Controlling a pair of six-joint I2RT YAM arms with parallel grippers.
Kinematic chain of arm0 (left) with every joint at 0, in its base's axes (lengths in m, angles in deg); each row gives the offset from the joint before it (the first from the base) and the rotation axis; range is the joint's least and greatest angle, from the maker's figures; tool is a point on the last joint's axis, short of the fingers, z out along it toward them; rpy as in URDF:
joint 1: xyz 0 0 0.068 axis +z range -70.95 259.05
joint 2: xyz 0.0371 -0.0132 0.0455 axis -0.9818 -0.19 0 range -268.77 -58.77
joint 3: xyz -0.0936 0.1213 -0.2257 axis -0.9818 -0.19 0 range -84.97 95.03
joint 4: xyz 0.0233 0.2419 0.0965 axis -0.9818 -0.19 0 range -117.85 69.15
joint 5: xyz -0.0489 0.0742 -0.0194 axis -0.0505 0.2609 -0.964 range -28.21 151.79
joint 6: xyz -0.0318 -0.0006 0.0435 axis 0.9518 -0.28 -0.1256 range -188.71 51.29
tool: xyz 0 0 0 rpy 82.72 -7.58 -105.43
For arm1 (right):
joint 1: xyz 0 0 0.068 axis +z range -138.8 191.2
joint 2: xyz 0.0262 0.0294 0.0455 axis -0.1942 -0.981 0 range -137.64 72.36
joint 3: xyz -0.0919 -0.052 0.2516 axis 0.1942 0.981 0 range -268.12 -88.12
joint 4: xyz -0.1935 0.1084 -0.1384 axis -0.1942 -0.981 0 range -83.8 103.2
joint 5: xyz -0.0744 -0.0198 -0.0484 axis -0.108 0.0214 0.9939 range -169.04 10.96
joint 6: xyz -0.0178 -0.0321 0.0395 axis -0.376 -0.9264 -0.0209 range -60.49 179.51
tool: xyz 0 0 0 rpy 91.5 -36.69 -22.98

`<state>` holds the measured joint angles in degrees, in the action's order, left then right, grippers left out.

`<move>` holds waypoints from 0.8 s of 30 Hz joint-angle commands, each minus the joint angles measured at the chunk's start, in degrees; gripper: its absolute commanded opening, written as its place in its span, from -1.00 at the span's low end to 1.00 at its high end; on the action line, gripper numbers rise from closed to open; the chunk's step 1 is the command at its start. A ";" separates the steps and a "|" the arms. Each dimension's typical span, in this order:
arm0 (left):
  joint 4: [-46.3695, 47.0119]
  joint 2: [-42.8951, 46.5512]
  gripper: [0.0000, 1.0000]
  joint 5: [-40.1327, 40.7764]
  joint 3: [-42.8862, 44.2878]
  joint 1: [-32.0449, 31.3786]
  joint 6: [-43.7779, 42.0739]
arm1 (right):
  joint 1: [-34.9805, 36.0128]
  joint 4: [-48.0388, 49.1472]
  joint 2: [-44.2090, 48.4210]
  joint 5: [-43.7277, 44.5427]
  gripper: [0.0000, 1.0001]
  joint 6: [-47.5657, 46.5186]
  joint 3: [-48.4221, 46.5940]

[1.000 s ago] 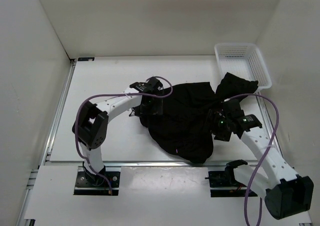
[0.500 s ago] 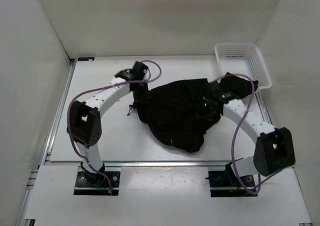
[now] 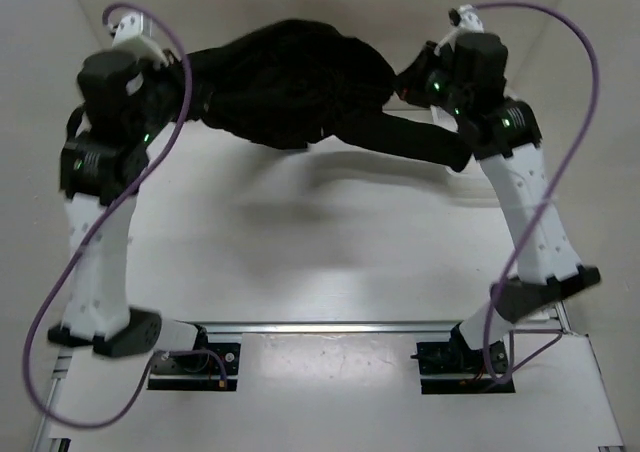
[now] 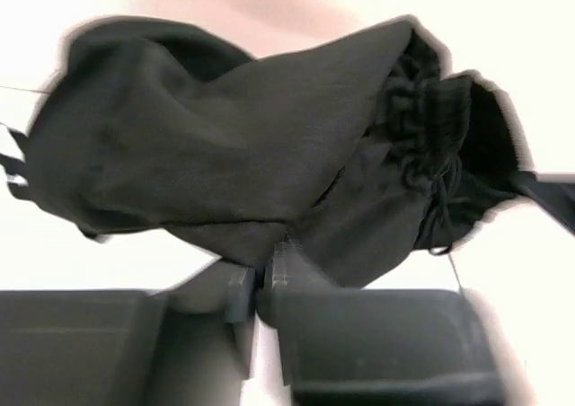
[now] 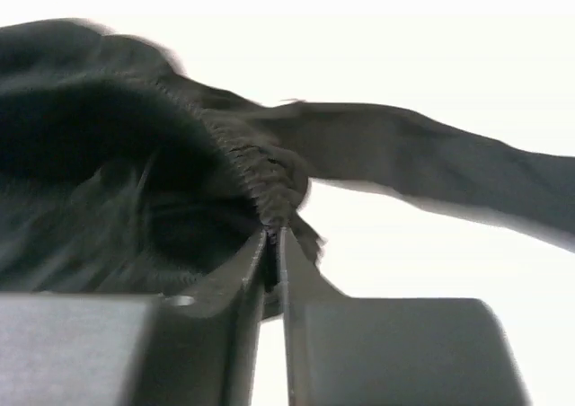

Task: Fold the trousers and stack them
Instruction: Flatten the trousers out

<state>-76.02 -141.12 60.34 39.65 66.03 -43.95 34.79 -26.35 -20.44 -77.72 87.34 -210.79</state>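
Observation:
The black trousers hang bunched in the air, high above the table, stretched between both arms. My left gripper is shut on the cloth at their left end; in the left wrist view its jaws pinch a fold, and the trousers with the drawstring waistband spread beyond. At the right end my right gripper is shut on the gathered waistband edge, seen close in the right wrist view. One leg trails down to the right, also seen as a long strip.
Below the hanging cloth lies the white table with the cloth's shadow on it. White walls close in on the left, back and right. A metal rail runs along the near edge by the arm bases.
Both grippers closed on the trousers lying on the table, and both arms then rose sharply, lifting the cloth off the table and towards the camera.

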 commanded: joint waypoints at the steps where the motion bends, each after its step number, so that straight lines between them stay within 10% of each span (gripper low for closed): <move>1: -0.13 7.53 -0.43 -8.62 -11.90 -2.27 -0.42 | -2.84 -0.99 9.94 7.72 -0.64 -0.33 21.66; 2: 0.94 9.64 0.06 -9.78 -20.90 -3.41 0.20 | -4.42 1.21 12.78 7.73 -0.21 -0.33 27.69; 3: 2.17 12.79 0.98 -9.80 -24.91 -3.42 0.21 | -8.87 2.71 16.29 6.43 0.44 0.72 32.62; 6: 2.71 14.41 0.99 -6.20 -33.20 -3.95 0.91 | -17.43 2.72 18.43 0.98 0.58 1.34 44.08; 9: 2.18 14.41 0.99 -3.57 -34.70 -3.95 0.30 | -19.29 2.20 21.24 -0.97 0.29 0.82 50.24; 10: 2.18 14.41 0.91 -2.69 -35.31 -3.95 -0.23 | -19.29 2.20 21.95 -1.49 -0.35 0.82 51.47; 12: 1.66 14.41 0.24 -0.41 -36.54 -3.33 -0.23 | -16.49 2.20 23.79 -2.63 -0.96 2.04 55.15; 16: 0.52 13.18 -0.66 4.44 -41.11 -0.62 2.40 | -6.83 5.18 24.68 -6.50 -1.00 5.90 59.74; 19: -0.54 11.68 -0.36 5.58 -46.47 4.48 5.56 | 3.10 5.18 23.10 -4.05 -0.61 8.71 59.74; 21: -1.07 11.68 0.00 4.81 -50.77 7.64 7.14 | 9.43 5.18 21.70 -4.05 0.18 9.86 60.26; 24: 3.31 11.68 0.81 -2.12 -61.73 14.84 7.85 | 17.87 5.18 19.06 -4.05 0.81 12.50 62.28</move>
<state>-73.90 -129.99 62.39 -15.48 76.46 -38.55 47.75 -22.08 0.59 -81.22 96.74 -150.62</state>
